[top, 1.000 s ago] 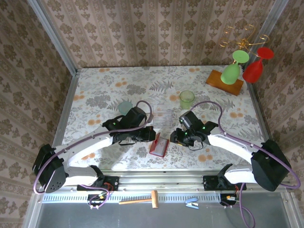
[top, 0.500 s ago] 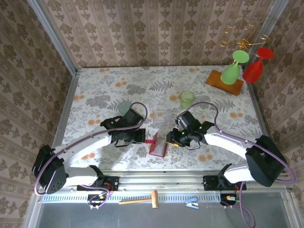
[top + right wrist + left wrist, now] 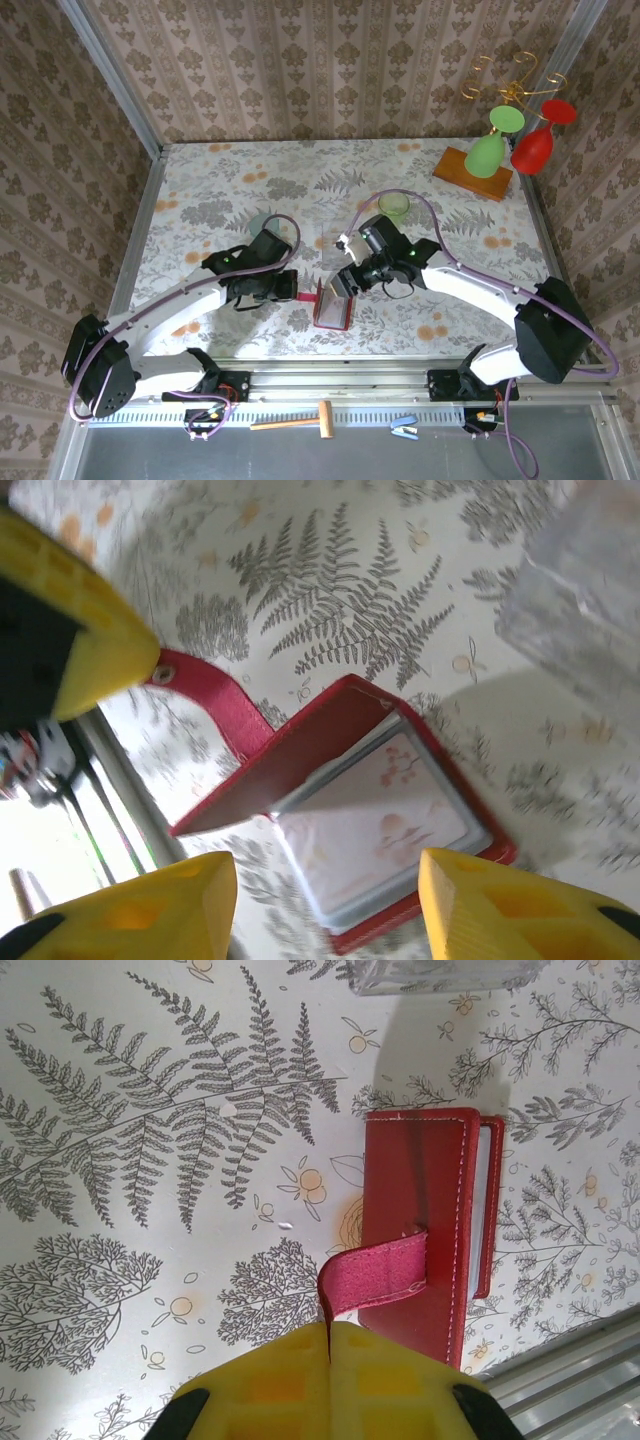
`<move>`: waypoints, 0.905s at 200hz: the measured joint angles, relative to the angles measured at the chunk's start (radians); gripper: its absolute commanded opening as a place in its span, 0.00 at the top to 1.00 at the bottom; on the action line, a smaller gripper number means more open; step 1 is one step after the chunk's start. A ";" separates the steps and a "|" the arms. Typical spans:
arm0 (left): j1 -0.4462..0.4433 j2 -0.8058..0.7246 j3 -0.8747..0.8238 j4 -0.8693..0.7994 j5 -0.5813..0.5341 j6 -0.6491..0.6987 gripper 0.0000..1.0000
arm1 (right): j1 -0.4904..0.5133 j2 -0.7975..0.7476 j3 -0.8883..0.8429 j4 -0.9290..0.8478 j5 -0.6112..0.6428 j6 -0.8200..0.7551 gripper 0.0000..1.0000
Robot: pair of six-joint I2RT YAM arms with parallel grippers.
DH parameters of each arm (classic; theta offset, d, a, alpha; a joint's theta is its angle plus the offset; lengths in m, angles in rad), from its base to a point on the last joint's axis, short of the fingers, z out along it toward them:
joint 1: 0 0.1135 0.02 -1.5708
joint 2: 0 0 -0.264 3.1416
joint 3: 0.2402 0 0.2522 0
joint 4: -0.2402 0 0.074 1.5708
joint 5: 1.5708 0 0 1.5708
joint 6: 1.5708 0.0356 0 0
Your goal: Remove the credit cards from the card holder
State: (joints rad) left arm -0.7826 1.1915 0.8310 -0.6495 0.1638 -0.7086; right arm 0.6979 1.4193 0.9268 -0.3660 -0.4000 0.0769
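The red card holder (image 3: 333,310) lies near the table's front edge, between the two arms. My left gripper (image 3: 330,1328) is shut on its red closing tab (image 3: 378,1272) and holds the cover lifted to the left. In the right wrist view the card holder (image 3: 300,750) stands open, and a pale pinkish-white credit card (image 3: 385,825) lies in its grey inside. My right gripper (image 3: 325,905) hovers open just above it, with nothing between its fingers. The left gripper's fingertips (image 3: 90,630) show there, at the tab's end. The dark blue card is hidden.
A clear plastic box (image 3: 345,243) stands just behind the card holder. A green cup (image 3: 392,205) and a teal cup (image 3: 262,225) stand farther back. Two upturned wine glasses, green (image 3: 487,150) and red (image 3: 533,148), rest at the back right corner.
My right gripper has swung left and back over the card holder and its jaws have widened. My left gripper has drawn the tab leftwards, lifting the cover open.
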 measured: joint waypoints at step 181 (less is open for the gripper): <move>0.147 0.006 -0.006 0.119 0.163 0.037 1.00 | 0.106 0.298 0.299 -0.121 0.050 -1.038 0.39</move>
State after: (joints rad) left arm -0.6357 1.1973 0.8253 -0.5308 0.3271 -0.6716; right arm 0.8043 1.7168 1.2259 -0.4870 -0.3500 -0.9611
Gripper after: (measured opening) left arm 0.056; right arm 0.620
